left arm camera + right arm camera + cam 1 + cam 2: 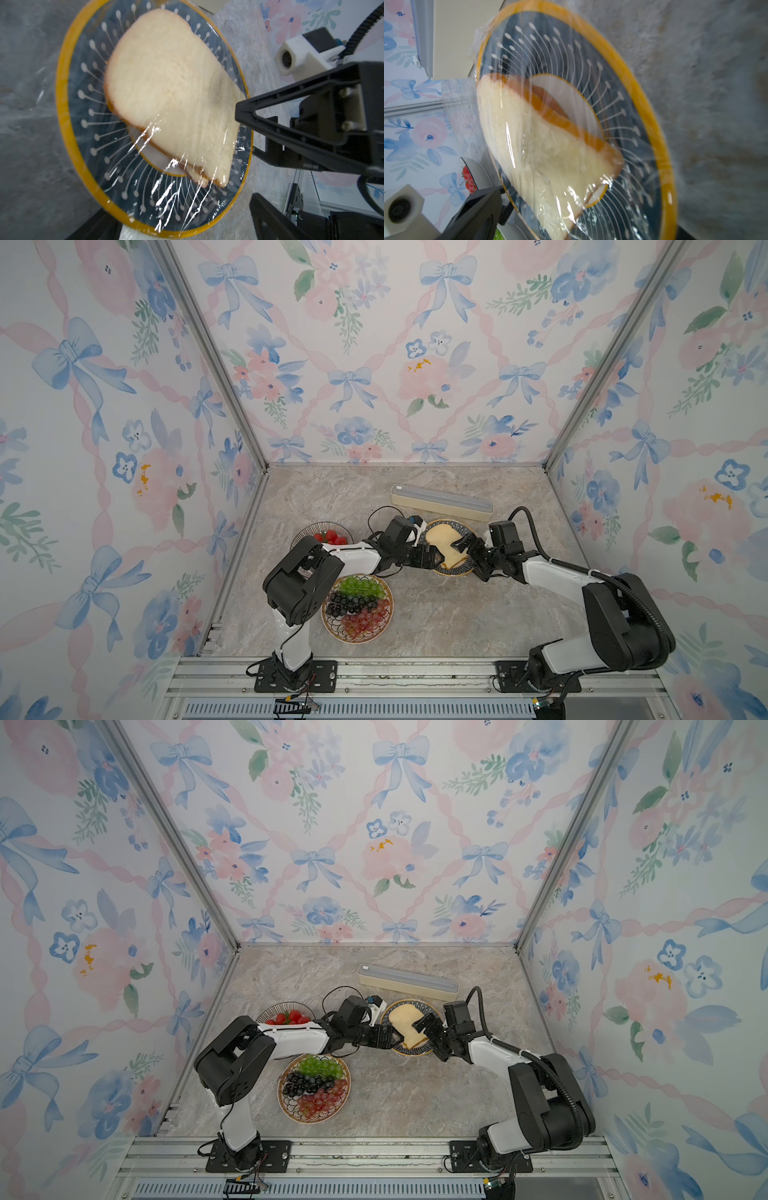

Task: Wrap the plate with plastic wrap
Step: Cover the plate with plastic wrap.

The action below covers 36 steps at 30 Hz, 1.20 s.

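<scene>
The plate (447,522) (415,1052), dark blue with a yellow rim, holds slices of bread (442,537) (166,93). Clear plastic wrap (166,197) (593,187) lies stretched over bread and plate, glinting in creases and spilling past the rim onto the table. My left gripper (432,559) (392,1038) stands open at the plate's left edge, its fingers either side of the near rim (187,230). My right gripper (467,556) (429,1038) is open at the plate's right edge, one finger (291,116) above the bread. The cream box (442,502) (452,37) lies just behind the plate.
A bowl of strawberries (328,536) (286,1017) sits behind my left arm. A plate of green, black and red grapes (357,641) (313,1120) is under my left elbow. Flowered walls close in the marble table on three sides.
</scene>
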### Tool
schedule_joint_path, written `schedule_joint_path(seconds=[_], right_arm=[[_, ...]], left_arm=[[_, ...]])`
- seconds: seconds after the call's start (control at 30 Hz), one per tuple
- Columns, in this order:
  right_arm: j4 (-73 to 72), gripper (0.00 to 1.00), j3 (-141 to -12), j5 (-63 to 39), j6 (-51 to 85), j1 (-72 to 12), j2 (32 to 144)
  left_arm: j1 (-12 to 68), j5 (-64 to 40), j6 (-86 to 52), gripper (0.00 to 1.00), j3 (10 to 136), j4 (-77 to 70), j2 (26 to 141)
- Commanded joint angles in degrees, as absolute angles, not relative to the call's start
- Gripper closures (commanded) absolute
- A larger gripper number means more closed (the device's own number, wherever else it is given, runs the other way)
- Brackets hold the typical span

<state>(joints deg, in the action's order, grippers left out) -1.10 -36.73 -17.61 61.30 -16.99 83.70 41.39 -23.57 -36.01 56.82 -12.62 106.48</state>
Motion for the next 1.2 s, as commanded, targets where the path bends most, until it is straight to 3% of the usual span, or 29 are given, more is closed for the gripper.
schedule_joint_path(seconds=[0.0,0.33,0.83,1.03,1.17], right_arm=[[0.36,0.03,-35.22,-15.33,62.84,-16.72,80.1],[1.76,0.03,-28.96,-15.02,68.04,-20.28,75.94],[-7.04,0.03,-33.93,-11.7,72.6,-23.82,78.15],[3.09,0.03,-30.7,-9.84,68.2,-23.32,72.82],[19.04,0.03,-32.24,-2.9,58.92,-23.14,64.99]], left_arm=[[41.94,-24.26,-35.51,0.05,56.91,-13.36,106.34],[41.92,-24.43,-35.61,0.05,56.87,-13.36,105.83],[41.93,-24.87,-35.43,0.05,57.49,-13.44,106.52],[42.4,-25.97,-35.05,0.05,58.67,-13.46,106.96],[42.99,-26.09,-34.66,0.05,59.48,-13.45,107.67]])
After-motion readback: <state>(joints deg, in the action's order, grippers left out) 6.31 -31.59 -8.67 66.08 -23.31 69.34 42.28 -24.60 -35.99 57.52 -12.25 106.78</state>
